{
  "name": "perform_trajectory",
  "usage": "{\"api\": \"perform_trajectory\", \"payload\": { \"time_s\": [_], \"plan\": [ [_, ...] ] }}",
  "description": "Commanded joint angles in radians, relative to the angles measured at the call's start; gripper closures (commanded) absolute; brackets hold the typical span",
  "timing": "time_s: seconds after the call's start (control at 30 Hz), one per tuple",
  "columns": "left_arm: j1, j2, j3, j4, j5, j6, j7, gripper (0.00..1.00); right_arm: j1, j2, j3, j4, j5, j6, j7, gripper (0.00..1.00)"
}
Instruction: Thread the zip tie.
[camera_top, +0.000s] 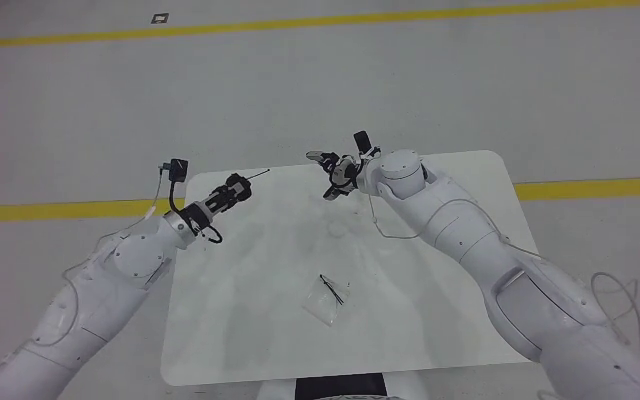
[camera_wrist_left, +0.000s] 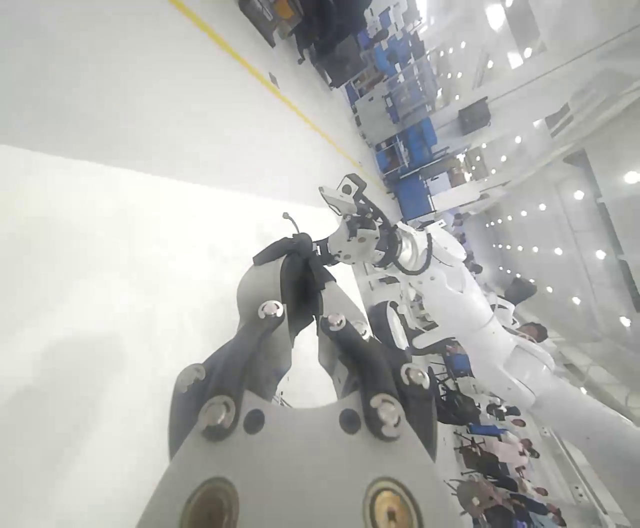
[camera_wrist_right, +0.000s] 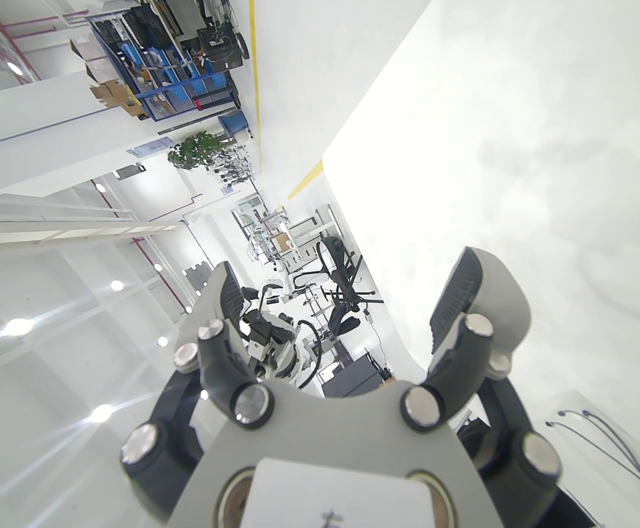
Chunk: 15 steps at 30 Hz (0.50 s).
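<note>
Between the left gripper's tightly closed jaws, a thin black plastic zip tie is sitting pinched, with its short free end and the small knob at its tip sticking out past the dark fingertips. From above, the left gripper is hovering over the far left corner of the white, round-cornered table, and the zip tie is pointing out toward the other arm.

The right gripper is standing with its jaws spread wide and gripping nothing, its ribbed black pads facing each other across the gap. In the top view the right gripper is hanging above the table's far edge, near its middle, apart from the left gripper and turned toward it.

Nearer the robot, a flat clear plastic bag is lying on the table top, and several spare black zip ties are resting with it; whether they are inside or on top, I cannot tell.
</note>
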Motion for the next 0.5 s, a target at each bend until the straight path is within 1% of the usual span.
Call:
{"api": "perform_trajectory", "payload": {
  "time_s": [0.0,0.13,0.17,0.2,0.23,0.27,0.3,0.37,0.4,0.47],
  "plan": [
    [0.000,0.000,0.001,0.000,0.001,0.000,0.001,1.00,0.000,0.000,0.000,0.000,0.000,0.000,0.000,0.00],
    [0.000,0.000,0.001,0.000,0.001,0.000,0.001,1.00,0.000,0.000,0.000,0.000,0.000,0.000,0.000,0.00],
    [0.006,-0.002,0.006,0.005,0.007,0.013,-0.003,1.00,0.000,0.000,0.000,0.000,0.000,0.000,0.000,0.00],
    [0.011,-0.004,0.010,0.004,-0.013,0.012,-0.018,1.00,0.000,0.000,0.000,0.000,0.000,0.000,0.000,0.00],
    [0.015,-0.007,0.009,0.008,-0.057,0.006,-0.033,1.00,0.000,0.000,0.000,0.000,0.000,0.000,0.000,0.00],
    [0.019,-0.009,0.009,0.013,-0.103,0.000,-0.057,1.00,0.000,0.000,0.000,0.000,0.000,0.000,0.000,0.00],
    [0.018,-0.011,0.006,0.018,-0.140,0.000,-0.103,1.00,0.000,0.000,0.000,0.000,0.000,0.000,0.000,0.00],
    [0.021,-0.014,-0.002,0.028,-0.187,0.000,-0.155,1.00,0.000,0.000,0.000,0.000,0.000,0.000,0.000,0.00],
    [0.023,-0.017,-0.007,0.034,-0.213,0.000,-0.190,1.00,0.000,0.000,0.000,0.000,0.000,0.000,0.000,0.00],
    [0.026,-0.024,-0.014,0.047,-0.253,0.000,-0.236,1.00,0.000,0.000,0.000,0.000,0.000,0.000,0.000,0.00]
  ]
}}
